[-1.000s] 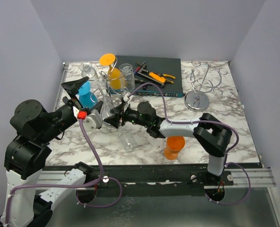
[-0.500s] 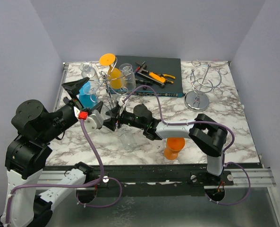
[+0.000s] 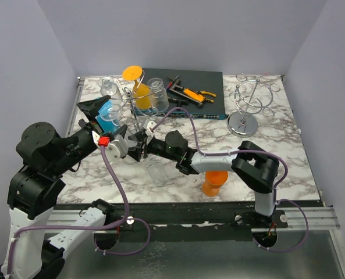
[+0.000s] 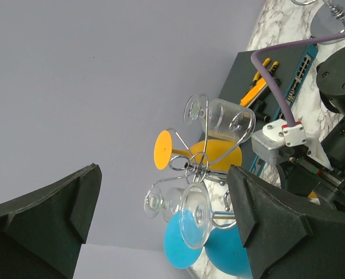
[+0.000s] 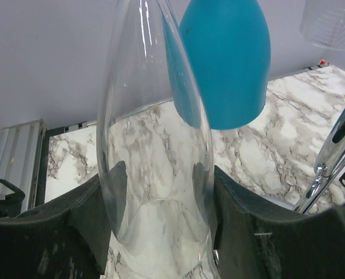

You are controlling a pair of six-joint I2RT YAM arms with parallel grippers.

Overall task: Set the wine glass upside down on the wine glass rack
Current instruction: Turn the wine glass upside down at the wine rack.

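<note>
- Left gripper hangs wide open and empty, facing the wine glass rack
- Right gripper, its arm stretched low to the left, clasps the clear wine glass by its bowl
- Its long axis stands vertical, seemingly stem up, just beside the rack's blue glass

Clear wine glass, white-grey marbled table

You will find no legible text, label, brand, number or sign in any view. The dark flat rectangular network switch, behind the chrome wire rack hung with glasses, carries markings too small to read.
</note>
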